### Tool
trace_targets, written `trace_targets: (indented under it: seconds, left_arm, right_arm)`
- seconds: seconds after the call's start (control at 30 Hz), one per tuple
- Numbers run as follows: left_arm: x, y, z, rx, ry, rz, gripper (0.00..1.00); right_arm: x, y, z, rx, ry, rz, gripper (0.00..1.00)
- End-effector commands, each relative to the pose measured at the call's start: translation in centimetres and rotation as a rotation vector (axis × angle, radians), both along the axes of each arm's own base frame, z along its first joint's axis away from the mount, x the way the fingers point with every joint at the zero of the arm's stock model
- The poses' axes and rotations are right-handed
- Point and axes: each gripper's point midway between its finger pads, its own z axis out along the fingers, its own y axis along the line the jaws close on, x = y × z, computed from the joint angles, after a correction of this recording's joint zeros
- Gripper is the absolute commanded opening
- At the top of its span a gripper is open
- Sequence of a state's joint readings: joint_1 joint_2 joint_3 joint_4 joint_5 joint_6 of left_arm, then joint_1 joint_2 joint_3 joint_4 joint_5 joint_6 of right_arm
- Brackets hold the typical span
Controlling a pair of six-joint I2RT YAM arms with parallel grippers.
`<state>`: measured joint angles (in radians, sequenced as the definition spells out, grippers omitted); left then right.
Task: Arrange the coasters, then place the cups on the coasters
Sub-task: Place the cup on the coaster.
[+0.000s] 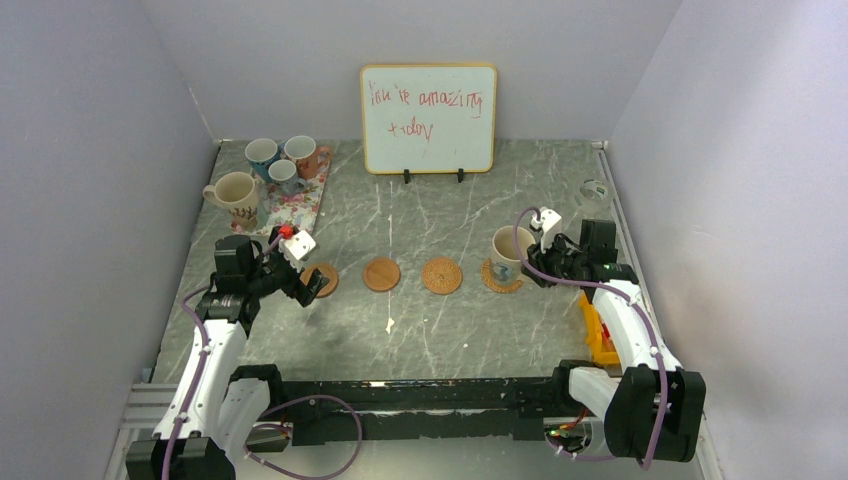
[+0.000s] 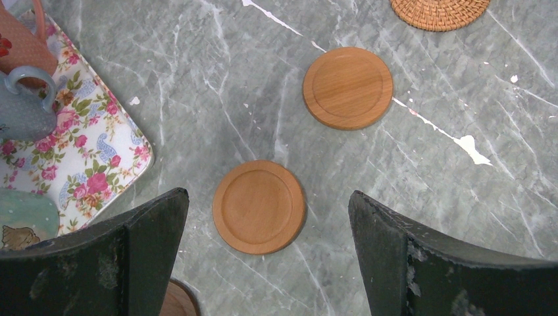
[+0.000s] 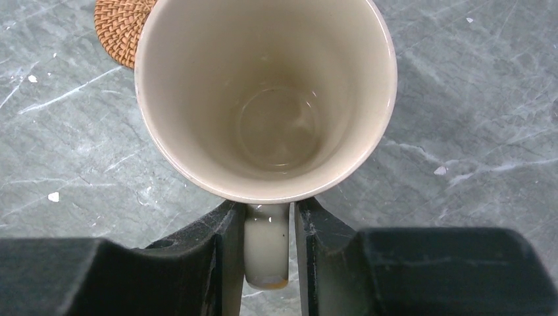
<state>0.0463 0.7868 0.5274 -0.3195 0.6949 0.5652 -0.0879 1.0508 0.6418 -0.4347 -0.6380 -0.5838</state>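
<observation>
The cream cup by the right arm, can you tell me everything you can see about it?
The cream cup is a tall, shiny mug that looks ceramic. It stands upright and is empty, and its inside is plain and pale. It stands on the woven coaster at the right end of the row, whose edge peeks out in front. Its handle sits between the right gripper's fingers, which are close on both sides. Whether they squeeze it is unclear.

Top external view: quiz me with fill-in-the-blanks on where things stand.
The cream cup stands on the ___ coaster of the row. The right gripper straddles its ___. The left gripper hangs ___ above a wooden coaster. Cups at the floral tray number ___.
Missing: rightmost; handle; open; four.
</observation>
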Motion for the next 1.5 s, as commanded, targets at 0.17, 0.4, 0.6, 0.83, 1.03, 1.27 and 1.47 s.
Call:
trace_targets:
  seconds: [0.17,0.4,0.6,0.83,1.03,1.27,1.47]
  left_arm:
    - [-0.2,-0.4,0.3,-0.005,-0.025,-0.032,0.96]
    - [-0.2,-0.4,0.1,-0.005,-0.019,-0.036,0.96]
    - [-0.2,-0.4,0.2,-0.006,-0.023,-0.035,0.96]
    - [-0.2,-0.4,0.2,-0.006,-0.023,-0.037,0.96]
    - [-0.2,-0.4,0.2,-0.006,-0.022,-0.035,0.96]
    - [-0.2,-0.4,0.3,-0.006,-0.022,-0.035,0.96]
    - [-0.3,-0.4,0.3,-0.007,-0.025,-0.032,0.96]
  right_arm:
    - [1.6,0.7,2.9,0.019,-0.119,0.047,0.36]
    - [1.5,0.7,2.7,0.016,-0.109,0.046,0.4]
    - [1.4,0.5,2.8,0.01,-0.113,0.039,0.44]
    - [1.2,0.4,2.9,-0.002,-0.115,0.042,0.58]
    - [1.1,0.2,3.0,-0.016,-0.117,0.043,0.73]
    - [1.0,0.3,3.8,-0.017,-0.149,0.049,1.0]
    - [0.7,0.8,4.9,0.001,-0.192,0.068,1.0]
